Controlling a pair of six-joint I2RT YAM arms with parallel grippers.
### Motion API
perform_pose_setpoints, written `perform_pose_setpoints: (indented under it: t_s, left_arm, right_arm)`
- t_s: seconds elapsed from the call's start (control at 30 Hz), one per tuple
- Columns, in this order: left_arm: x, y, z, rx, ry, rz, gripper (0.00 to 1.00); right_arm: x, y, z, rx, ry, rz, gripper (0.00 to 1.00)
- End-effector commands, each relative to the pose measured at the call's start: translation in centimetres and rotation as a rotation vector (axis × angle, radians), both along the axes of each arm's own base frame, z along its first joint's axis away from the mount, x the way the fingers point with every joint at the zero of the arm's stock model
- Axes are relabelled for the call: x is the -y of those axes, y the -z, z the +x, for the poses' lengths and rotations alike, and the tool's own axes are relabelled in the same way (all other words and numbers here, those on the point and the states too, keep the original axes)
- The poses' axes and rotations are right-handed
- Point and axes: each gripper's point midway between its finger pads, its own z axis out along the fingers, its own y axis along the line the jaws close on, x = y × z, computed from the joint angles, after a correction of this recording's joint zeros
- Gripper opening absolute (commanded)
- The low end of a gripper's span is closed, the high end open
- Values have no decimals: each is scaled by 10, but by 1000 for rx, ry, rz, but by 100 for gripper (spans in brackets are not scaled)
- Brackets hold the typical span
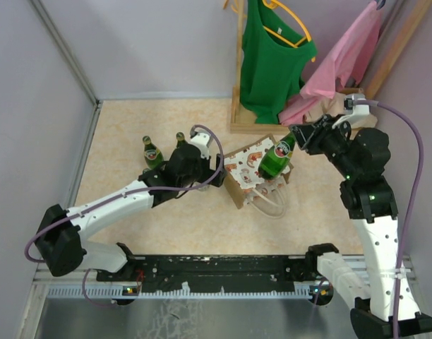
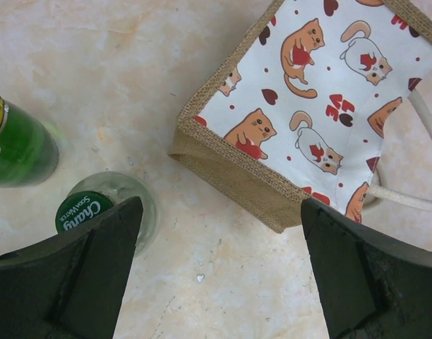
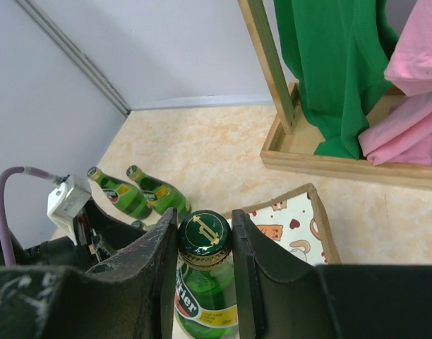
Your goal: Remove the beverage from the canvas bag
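The canvas bag (image 1: 243, 173) sits mid-table, its white cat-printed panel facing up and its white handles trailing toward the near side. My right gripper (image 1: 292, 138) is shut on the neck of a green Perrier bottle (image 1: 274, 159), which is tilted with its base over the bag. In the right wrist view the fingers clamp just under the bottle's cap (image 3: 204, 235), with the bag (image 3: 297, 226) below. My left gripper (image 1: 217, 178) is open and empty at the bag's left side. In the left wrist view the left gripper (image 2: 219, 212) frames bare table beside the bag's corner (image 2: 308, 106).
Two green bottles (image 1: 152, 151) (image 1: 180, 138) stand left of the bag, the second partly behind my left arm. A clear green-capped soda bottle (image 2: 85, 212) stands by my left finger. A wooden rack (image 1: 238, 113) with green (image 1: 272, 56) and pink (image 1: 339, 67) garments stands at the back.
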Motion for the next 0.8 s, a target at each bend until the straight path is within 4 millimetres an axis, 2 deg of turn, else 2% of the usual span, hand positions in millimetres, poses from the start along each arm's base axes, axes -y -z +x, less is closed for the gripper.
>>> perform_pose_setpoints:
  t_s: [0.0,0.17,0.3,0.47,0.57,0.67,0.77]
  left_arm:
    - [9,-13,-10,-3,53,-70,100]
    - [25,-31,-20,10,127,-137,100]
    - [36,-45,-32,25,174,-167,100]
    - [43,-74,-49,78,188,-177,100]
    - [31,-98,-48,128,138,-182,100]
    - [-1,-122,-40,206,22,-165,99]
    - [-43,-139,-37,251,-128,-138,99]
  right_arm:
    - [-10,-76,-16,258,-63,86,0]
    - [-16,-75,-22,269,-102,53,0]
    - [-27,-66,-21,262,-138,22,0]
    - [-61,-49,-19,236,-202,-45,0]
    - [-94,-37,-21,230,-231,-129,0]
    - [-129,-21,-28,228,-266,-227,0]
    - [-162,-1,-33,222,-307,-300,0]
